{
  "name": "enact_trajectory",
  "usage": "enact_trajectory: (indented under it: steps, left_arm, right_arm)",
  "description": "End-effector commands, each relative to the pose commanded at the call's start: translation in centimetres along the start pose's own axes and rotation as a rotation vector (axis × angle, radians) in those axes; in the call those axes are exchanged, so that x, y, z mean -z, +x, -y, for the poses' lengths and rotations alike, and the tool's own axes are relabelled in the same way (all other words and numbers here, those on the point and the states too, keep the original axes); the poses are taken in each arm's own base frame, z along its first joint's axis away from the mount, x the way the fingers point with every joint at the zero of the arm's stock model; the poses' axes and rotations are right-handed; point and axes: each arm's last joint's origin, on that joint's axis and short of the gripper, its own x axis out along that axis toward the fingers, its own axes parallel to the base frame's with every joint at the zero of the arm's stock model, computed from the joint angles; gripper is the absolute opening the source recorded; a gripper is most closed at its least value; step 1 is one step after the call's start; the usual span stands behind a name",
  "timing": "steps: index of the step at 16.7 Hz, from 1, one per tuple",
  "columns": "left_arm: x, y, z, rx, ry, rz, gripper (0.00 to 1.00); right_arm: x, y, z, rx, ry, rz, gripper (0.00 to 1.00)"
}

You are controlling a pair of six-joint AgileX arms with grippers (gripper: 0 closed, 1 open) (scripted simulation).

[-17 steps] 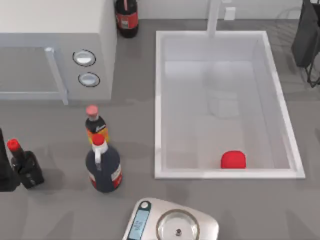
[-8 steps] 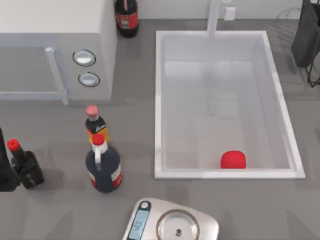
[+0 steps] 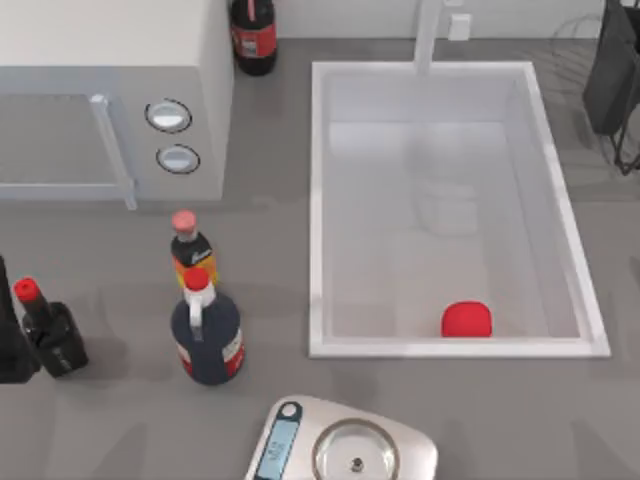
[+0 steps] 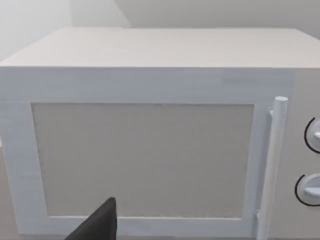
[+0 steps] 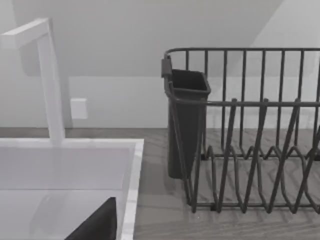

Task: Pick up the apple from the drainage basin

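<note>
The apple [image 3: 466,320], a small bright-red rounded lump, lies on the pale floor of the drainage basin [image 3: 316,200], close to its near wall and right of the middle. The basin is a large white tub with a raised rim; one corner of it is in the right wrist view [image 5: 131,165]. A dark part of my left arm [image 3: 6,345] stands at the table's far left edge, well away from the basin. My left gripper [image 4: 97,225] faces the white box's door. My right gripper [image 5: 97,222] hangs beside the basin's corner, facing the back wall.
A white microwave-like box [image 3: 110,90] fills the back left. Three bottles [image 3: 205,335] [image 3: 190,245] [image 3: 50,335] stand left of the basin, another [image 3: 253,35] at the back. A scale [image 3: 345,450] sits at the front. Faucet [image 3: 428,35] and dark dish rack [image 5: 250,140] stand behind and right.
</note>
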Motion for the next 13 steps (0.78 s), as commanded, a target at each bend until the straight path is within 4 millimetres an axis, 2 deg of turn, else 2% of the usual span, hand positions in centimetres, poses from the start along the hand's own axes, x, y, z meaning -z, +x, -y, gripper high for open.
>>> enact_trajectory:
  steps: [8,10,13]
  left_arm:
    - [0.0,0.0,0.0,0.000,0.000,0.000,1.00]
    - [0.0,0.0,0.0,0.000,0.000,0.000,1.00]
    - [0.0,0.0,0.0,0.000,0.000,0.000,1.00]
  right_arm:
    - [-0.2,0.0,0.0,-0.003,0.003,-0.007,1.00]
    - [-1.1,0.1,-0.2,-0.017,0.017,-0.044,1.00]
    - [-3.4,0.7,-0.7,-0.053,0.055,-0.162,1.00]
